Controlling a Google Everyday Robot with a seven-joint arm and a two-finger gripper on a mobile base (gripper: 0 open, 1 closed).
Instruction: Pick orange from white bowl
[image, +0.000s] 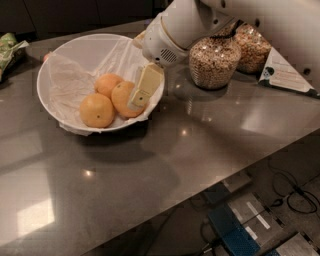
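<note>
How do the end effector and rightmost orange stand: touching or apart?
Cannot tell. The camera view has the end effector, over the bowl, overlapping the orange on its right; neither contact nor gap shows.

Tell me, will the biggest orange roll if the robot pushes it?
The round orange fruit would probably roll, but the front orange beside it and the wide white bowl's wall should stop it. Its skin looks smooth, maybe slippery. The cream end effector covers its right side.

Likely an office or lab kitchenette: a dark tabletop (200, 145) carries grain-filled glass jars (215, 60) and a white bowl (75, 45) of fruit, with the gripper (142, 92) inside the bowl's right side, and cables (295, 192) and equipment boxes (240, 225) on the floor below.
</note>
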